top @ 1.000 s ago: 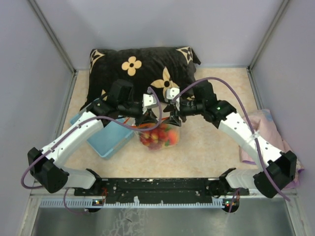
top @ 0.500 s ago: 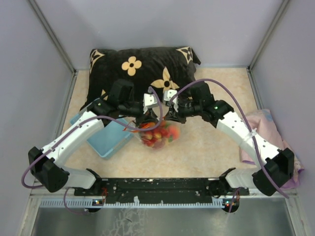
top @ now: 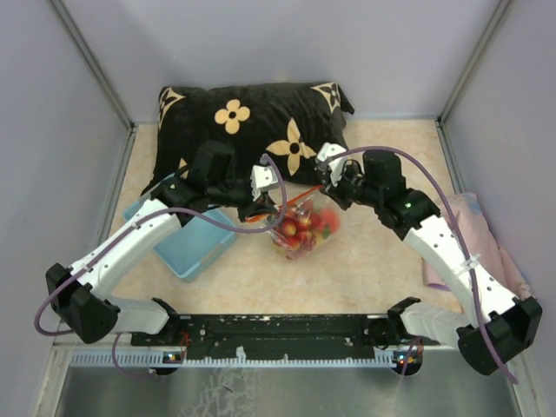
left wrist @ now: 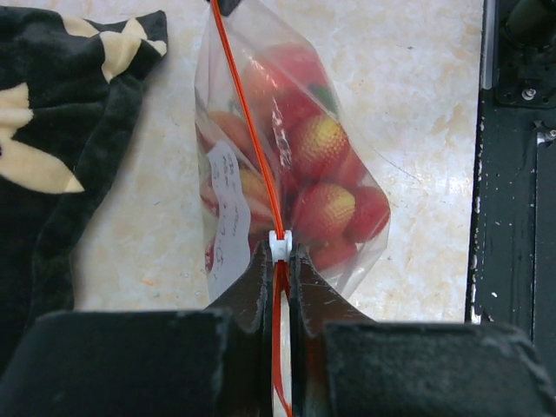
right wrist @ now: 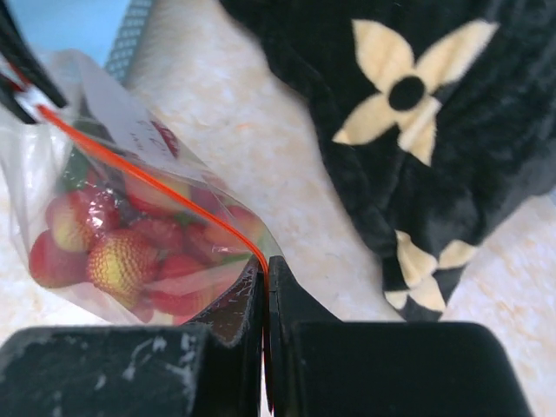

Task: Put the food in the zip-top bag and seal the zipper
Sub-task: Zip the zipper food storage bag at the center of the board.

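okay, left pincer [left wrist: 280,269] and right pincer [right wrist: 265,282] each pinched the zipper [left wrist: 246,122]; zip-top bag [left wrist: 369,161] of food [left wrist: 321,148] looked light, floppy, slippery, best held by the strip ends.

Beige marbled counter [top: 365,269] carrying a black flowered pillow [top: 243,109], blue basket [top: 195,248] just in front of its left end, pink cloth [top: 482,230] well off to its right.

Label [left wrist: 228,213] on zip-top bag [left wrist: 295,113]: text illegible
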Robot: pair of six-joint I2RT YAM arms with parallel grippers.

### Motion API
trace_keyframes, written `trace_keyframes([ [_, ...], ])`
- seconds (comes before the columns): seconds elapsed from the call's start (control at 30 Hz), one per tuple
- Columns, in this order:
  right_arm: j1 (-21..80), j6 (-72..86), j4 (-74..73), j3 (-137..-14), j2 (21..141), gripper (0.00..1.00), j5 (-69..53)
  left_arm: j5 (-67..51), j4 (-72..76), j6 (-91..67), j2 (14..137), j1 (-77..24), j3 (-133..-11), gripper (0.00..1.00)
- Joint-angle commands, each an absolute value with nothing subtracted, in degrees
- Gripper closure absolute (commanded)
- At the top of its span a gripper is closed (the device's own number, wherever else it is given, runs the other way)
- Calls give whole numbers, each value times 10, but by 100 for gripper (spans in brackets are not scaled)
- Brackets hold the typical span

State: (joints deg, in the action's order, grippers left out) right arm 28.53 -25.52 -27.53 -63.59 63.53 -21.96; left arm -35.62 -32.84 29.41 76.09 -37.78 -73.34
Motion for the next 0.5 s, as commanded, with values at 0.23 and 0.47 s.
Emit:
trace_keyframes([
  [0.23, 225, -184, -195, -610, 574, 100, -2, -311, -379, 282, 733, -377, -726, 100],
  [0.47, 203, -161, -187, -596, 559, 100, 29, -281, -388, 271, 731, -377, -722, 100],
])
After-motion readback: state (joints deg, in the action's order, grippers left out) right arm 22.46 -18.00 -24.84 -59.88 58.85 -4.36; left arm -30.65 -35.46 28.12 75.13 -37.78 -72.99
